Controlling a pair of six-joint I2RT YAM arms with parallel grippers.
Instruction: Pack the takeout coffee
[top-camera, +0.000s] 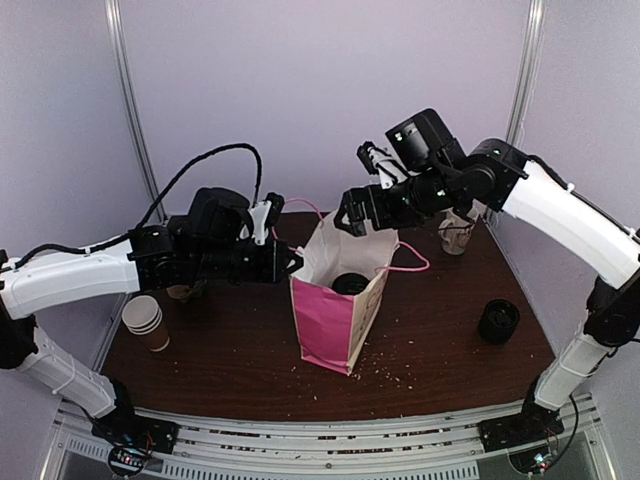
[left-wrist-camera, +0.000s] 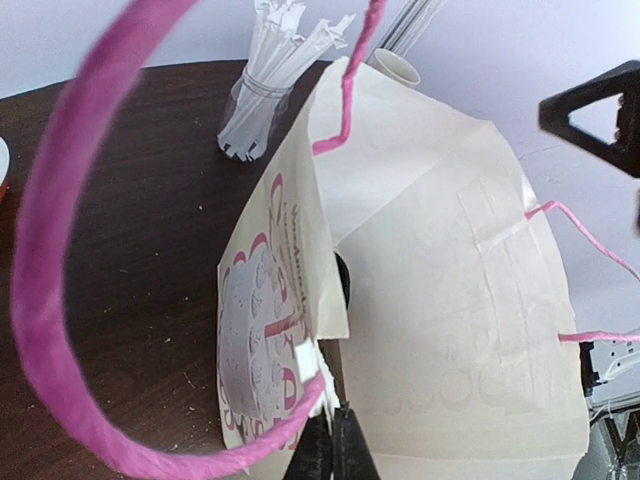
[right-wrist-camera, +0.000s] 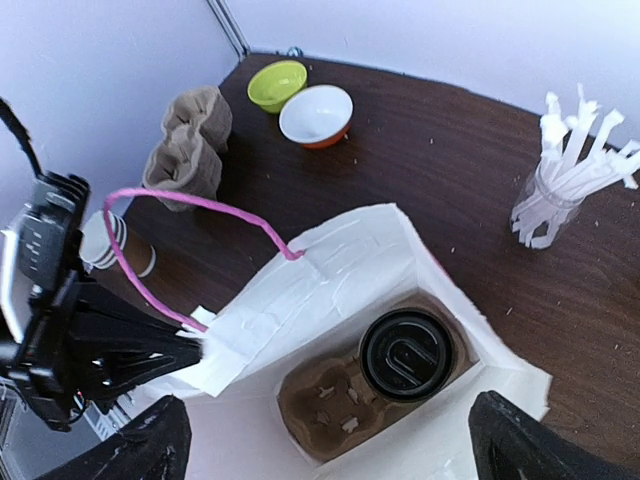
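Got the takeout coffee (right-wrist-camera: 405, 353) down in the carrier (right-wrist-camera: 325, 400) inside the bag (top-camera: 330, 330), middle of the table (top-camera: 440, 360). Leave the left gripper (left-wrist-camera: 333, 445) pinched on the rim, lift the wide-open right gripper (right-wrist-camera: 335, 440) straight up, dodge the pink handle (right-wrist-camera: 200, 197)

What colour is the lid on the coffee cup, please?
Black; the takeout coffee in the bag shows it best in the right wrist view.
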